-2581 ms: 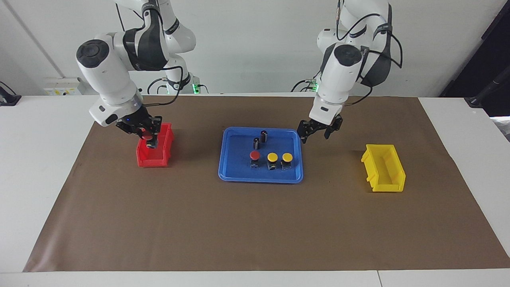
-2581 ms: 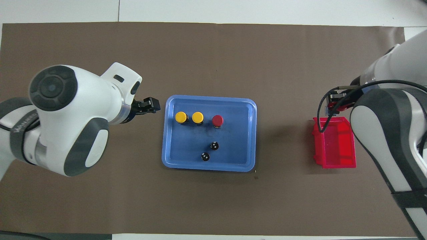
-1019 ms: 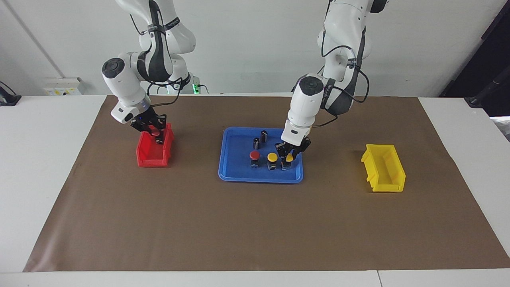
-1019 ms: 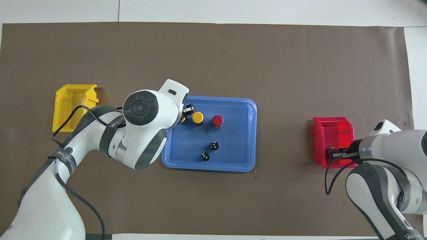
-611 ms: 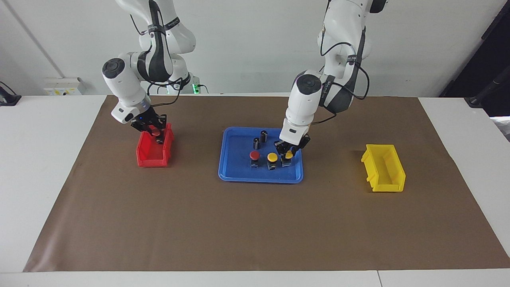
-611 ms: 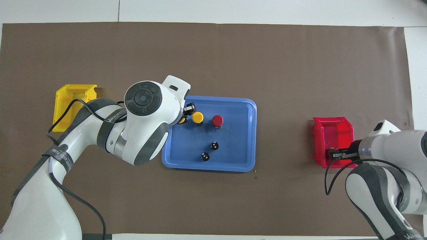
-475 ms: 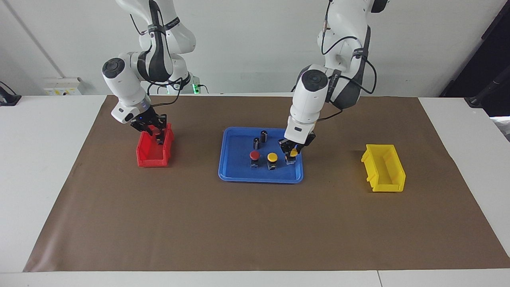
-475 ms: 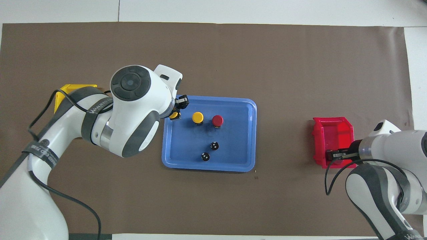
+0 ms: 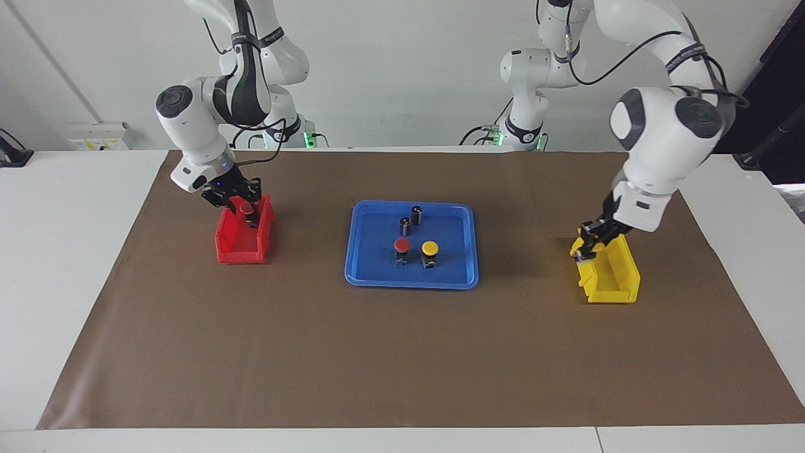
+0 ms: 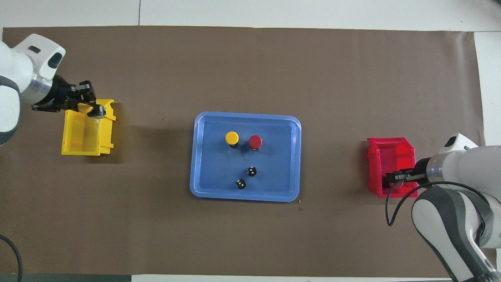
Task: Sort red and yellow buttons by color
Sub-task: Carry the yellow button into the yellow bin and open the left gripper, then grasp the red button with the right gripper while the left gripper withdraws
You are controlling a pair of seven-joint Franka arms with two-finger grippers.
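One yellow button (image 10: 232, 138) and one red button (image 10: 255, 141) stand side by side in the blue tray (image 10: 203, 156) at mid-table, with two dark cylinders (image 10: 246, 177) nearer the robots. Left tool (image 9: 591, 242), over the yellow bin (image 9: 619, 280) toward the left arm's end from the tray, grasps a second yellow button (image 10: 84, 107). Right tool (image 9: 242, 211), over the red bin (image 9: 236, 245), is releasing a second red button (image 9: 244, 206).

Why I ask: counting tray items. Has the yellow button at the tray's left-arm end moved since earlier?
Yes. The left gripper has carried that yellow button off the blue tray to the yellow bin.
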